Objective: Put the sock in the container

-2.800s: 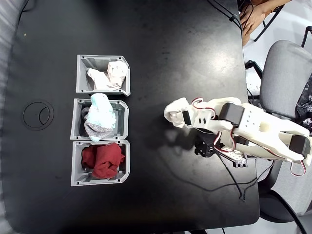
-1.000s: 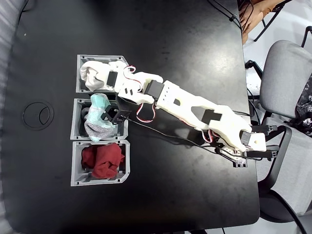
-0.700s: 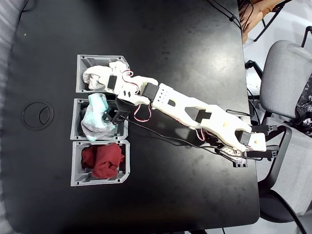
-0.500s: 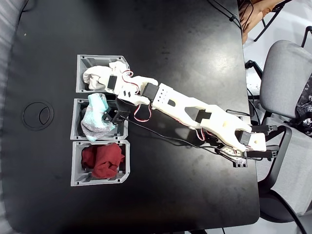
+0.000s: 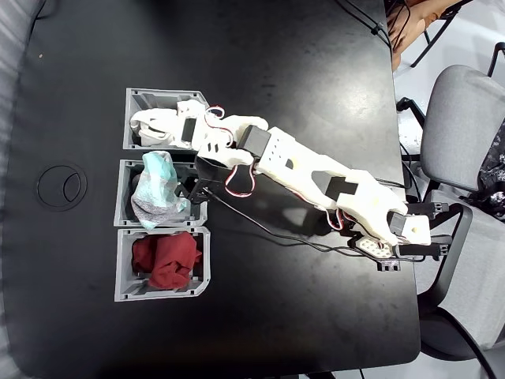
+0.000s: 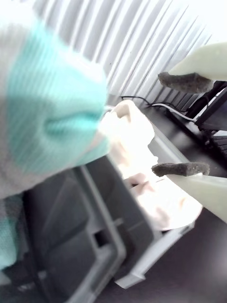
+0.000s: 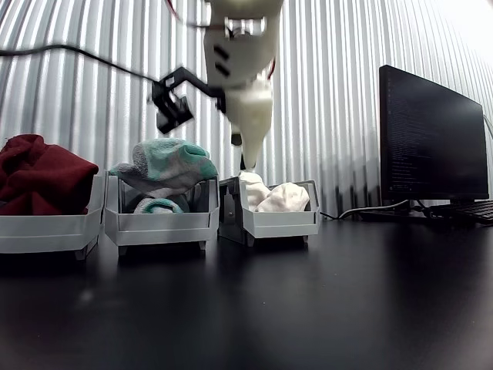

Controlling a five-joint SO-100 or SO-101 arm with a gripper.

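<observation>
While the arm reaches out over the row of bins, the moment reads like this:

Sock: the cream sock (image 7: 271, 197) lies heaped inside the container (image 5: 133, 118), the top bin of the three in the fixed view; in the wrist view the sock (image 6: 137, 156) sits against the container's (image 6: 156, 258) wall, a little of it rising above the rim.

Gripper: the gripper (image 6: 182, 125) hangs over the container; its jaws are spread, with the two dark foam pads (image 6: 182, 81) apart and nothing between them. From the side, the gripper (image 7: 248, 158) stands just above the sock, and contact cannot be told.

Neighbours: beside the container, the middle bin (image 5: 124, 197) holds a blue-and-grey sock (image 5: 158, 189); the far bin (image 5: 122, 268) holds red cloth (image 5: 166, 259).

Done: judging by how things lie, the sock is already placed and let go.

Left: probably only lifting the arm (image 5: 308, 178) clear of the container without snagging the fabric.
</observation>
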